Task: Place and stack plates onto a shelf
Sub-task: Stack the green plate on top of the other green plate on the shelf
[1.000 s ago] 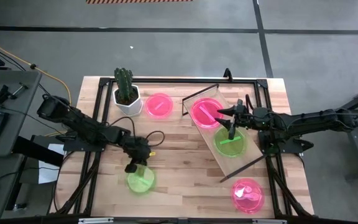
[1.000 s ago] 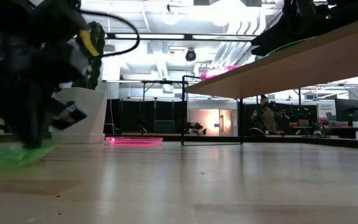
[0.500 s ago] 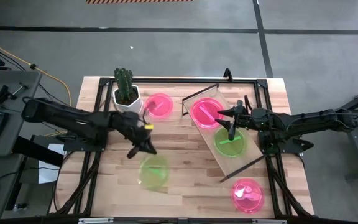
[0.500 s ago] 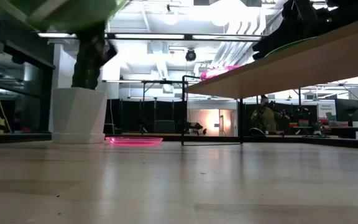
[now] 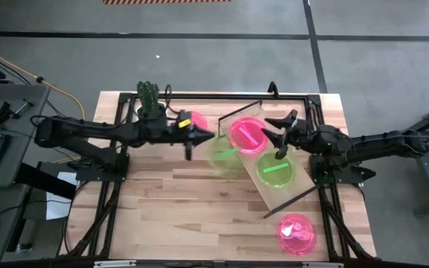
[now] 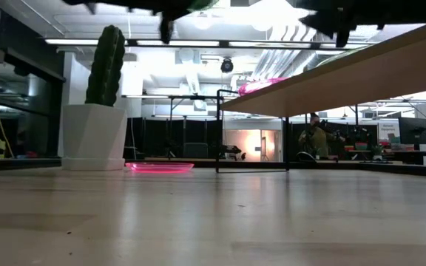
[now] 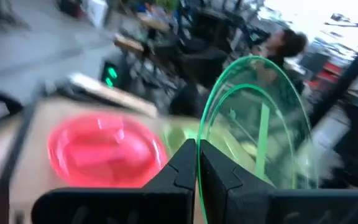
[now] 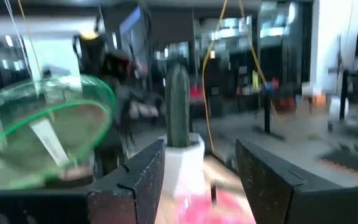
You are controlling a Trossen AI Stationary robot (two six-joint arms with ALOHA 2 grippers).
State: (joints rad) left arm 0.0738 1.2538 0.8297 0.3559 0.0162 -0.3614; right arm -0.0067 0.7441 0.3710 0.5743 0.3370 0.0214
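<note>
My left gripper is shut on a neon green plate and holds it in the air just left of the shelf, a tilted light-wood board with a black wire frame. A pink plate and a green plate lie flat on the shelf. My right gripper hovers open over the shelf between these two plates and touches nothing. Another pink plate lies on the table beside the cactus pot, partly hidden by my left arm. One more pink plate lies near the table's near right corner. My left gripper pinches the green plate by its rim between both fingers, which come level from the table's left. The plate is lifted clear of the table and stands tilted on edge beyond the fingertips. In the right wrist view the same plate shows hanging free.
A cactus in a white hexagonal pot stands at the far left of the table, close behind my left arm. The shelf's wire frame rises at its far end. Bare planks spread across the near middle. A person sits in the room beyond.
My left gripper has lifted the green plate off the near left of the table and swung it up, toward the far edge and rightward to the shelf; the plate has tipped from flat to on edge. My right gripper has risen from the shelf's green plate and moved slightly toward the far edge.
</note>
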